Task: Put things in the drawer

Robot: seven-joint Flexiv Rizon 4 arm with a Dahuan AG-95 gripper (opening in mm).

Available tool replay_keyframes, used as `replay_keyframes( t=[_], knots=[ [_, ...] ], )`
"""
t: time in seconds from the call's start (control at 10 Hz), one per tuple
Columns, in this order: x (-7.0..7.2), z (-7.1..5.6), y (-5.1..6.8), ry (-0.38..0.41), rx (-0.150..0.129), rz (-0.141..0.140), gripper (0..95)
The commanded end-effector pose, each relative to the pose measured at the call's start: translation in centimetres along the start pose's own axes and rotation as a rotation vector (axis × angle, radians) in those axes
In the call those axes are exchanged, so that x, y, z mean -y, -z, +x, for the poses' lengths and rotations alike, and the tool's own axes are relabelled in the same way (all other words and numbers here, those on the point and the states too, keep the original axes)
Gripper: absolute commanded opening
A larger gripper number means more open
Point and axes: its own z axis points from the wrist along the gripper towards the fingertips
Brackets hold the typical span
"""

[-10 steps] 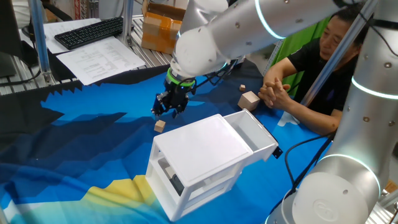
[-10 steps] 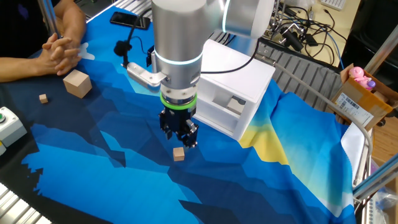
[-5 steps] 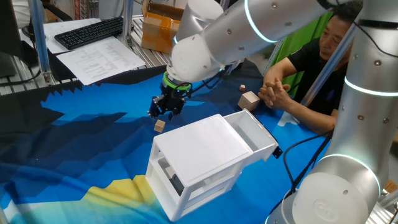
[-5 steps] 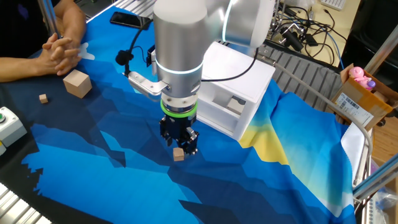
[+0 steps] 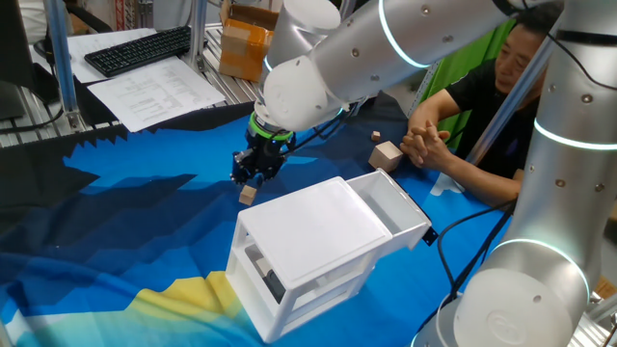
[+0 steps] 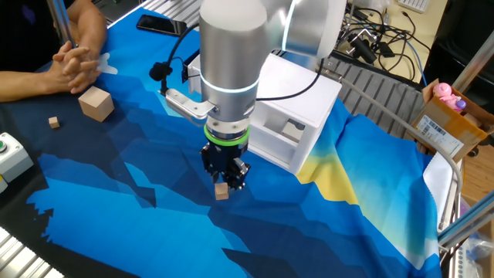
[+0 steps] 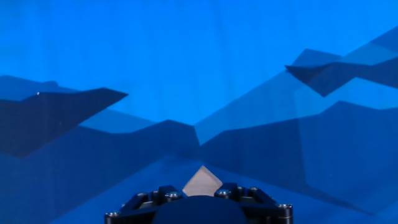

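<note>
A small tan wooden cube (image 5: 248,195) lies on the blue cloth, left of the white cabinet (image 5: 307,253). It also shows in the other fixed view (image 6: 222,191) and at the bottom of the hand view (image 7: 202,182). My gripper (image 5: 254,173) hangs right over it, jaws slightly apart, fingertips (image 6: 228,179) just above the cube's top. A second small cube (image 5: 375,136) lies far off near the person; it also shows in the other fixed view (image 6: 53,122). The upper drawer (image 5: 393,204) is pulled open, and nothing shows in the part I can see.
A larger tan block (image 5: 387,154) sits by the person's folded hands (image 5: 424,145). The lower compartment (image 5: 265,275) holds dark contents. A green button box (image 6: 8,150) stands at the table edge. Keyboard (image 5: 135,48) and papers lie behind.
My gripper has hardly moved and is still just over the cube. The cube and the drawer have not moved.
</note>
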Motion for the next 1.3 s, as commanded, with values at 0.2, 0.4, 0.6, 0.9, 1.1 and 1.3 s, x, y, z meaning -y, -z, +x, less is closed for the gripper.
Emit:
replay_keyframes(
  t=[0.2,0.4,0.6,0.9,1.1,1.3],
  knots=[
    [-0.91,0.12,0.44,-0.007,0.000,-0.002,57.0],
    [-0.89,0.10,0.44,0.000,-0.001,0.003,57.0],
    [-0.89,0.10,0.44,0.007,0.007,0.029,57.0],
    [-0.89,0.10,0.44,0.000,0.011,0.051,57.0],
    [-0.89,0.10,0.44,0.053,-0.077,0.049,57.0],
    [-0.89,0.10,0.44,0.049,-0.081,0.063,57.0]
  ],
)
